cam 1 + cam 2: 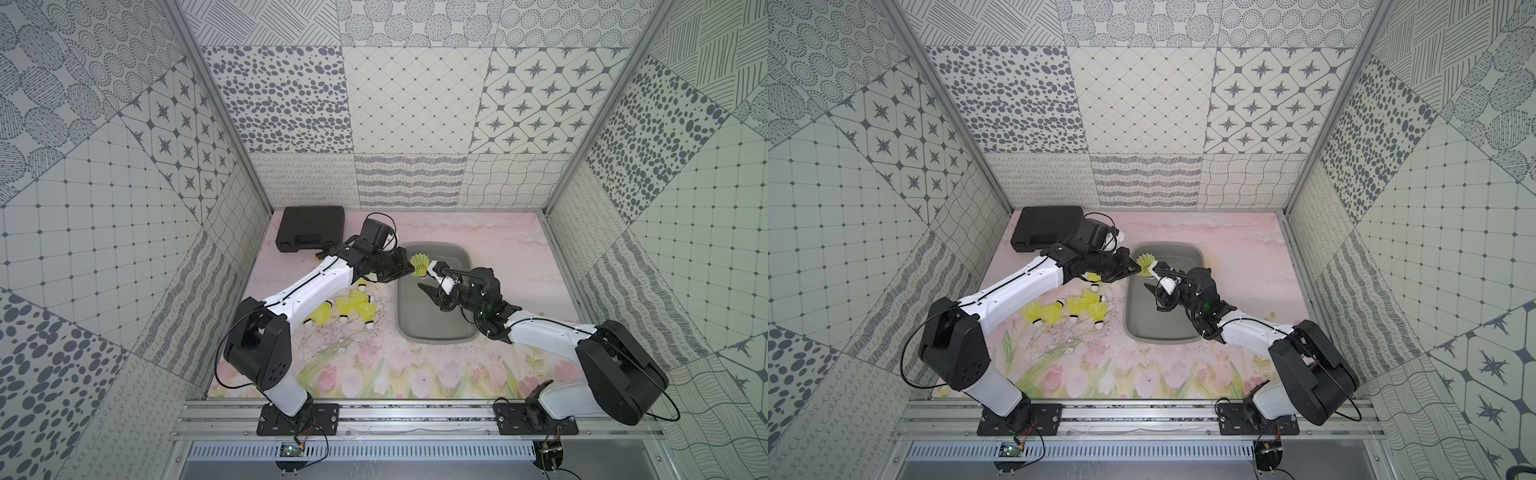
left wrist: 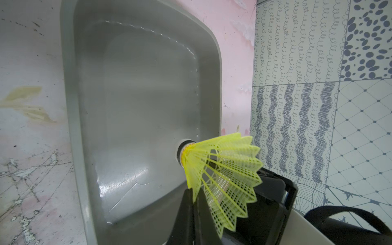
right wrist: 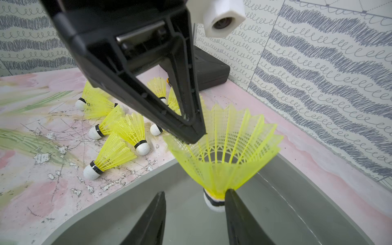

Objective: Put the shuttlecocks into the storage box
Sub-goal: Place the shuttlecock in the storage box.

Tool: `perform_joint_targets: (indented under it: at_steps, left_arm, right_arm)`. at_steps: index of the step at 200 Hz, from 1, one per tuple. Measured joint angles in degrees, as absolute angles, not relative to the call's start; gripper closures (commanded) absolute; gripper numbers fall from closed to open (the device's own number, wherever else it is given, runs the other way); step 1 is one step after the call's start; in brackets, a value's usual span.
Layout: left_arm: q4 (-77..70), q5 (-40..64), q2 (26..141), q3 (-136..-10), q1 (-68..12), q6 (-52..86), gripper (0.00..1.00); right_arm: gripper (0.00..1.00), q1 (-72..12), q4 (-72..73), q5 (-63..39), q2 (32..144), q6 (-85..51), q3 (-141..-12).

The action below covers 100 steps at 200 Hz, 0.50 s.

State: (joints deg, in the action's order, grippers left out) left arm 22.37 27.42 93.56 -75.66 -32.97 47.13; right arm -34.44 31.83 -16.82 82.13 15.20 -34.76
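My left gripper (image 1: 411,270) (image 2: 194,197) is shut on the skirt rim of one neon yellow shuttlecock (image 1: 419,265) (image 1: 1145,264) (image 2: 222,169) (image 3: 224,152). It holds it above the far left part of the grey storage box (image 1: 432,324) (image 1: 1158,328) (image 2: 137,84) (image 3: 286,201). My right gripper (image 1: 430,277) (image 1: 1152,279) (image 3: 196,193) is open over the box. One finger (image 3: 237,212) lies against the shuttlecock's cork end and the other stands apart from it. Several more shuttlecocks (image 1: 353,307) (image 1: 1075,309) (image 3: 118,135) lie on the mat left of the box.
A black hard case (image 1: 311,228) (image 1: 1046,226) (image 3: 210,70) sits in the far left corner, with an orange-tipped tool (image 1: 317,257) at its front edge. Patterned walls close in three sides. The left arm reaches over the loose shuttlecocks.
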Motion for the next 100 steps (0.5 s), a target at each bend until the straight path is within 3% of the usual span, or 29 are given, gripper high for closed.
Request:
perform_joint_targets:
  at_steps: [42, 100]
  left_arm:
    - [20.62, 28.51, 93.27, -74.76, -32.97, 49.04, 1.00]
    - [19.66, 29.80, 91.90, -73.34, -32.97, 50.61, 1.00]
  right_arm:
    - [0.47, -34.44, 32.91, -13.04, 83.31, 16.29, -35.05]
    - [0.49, -34.44, 33.32, -10.15, 84.29, 16.95, -35.16]
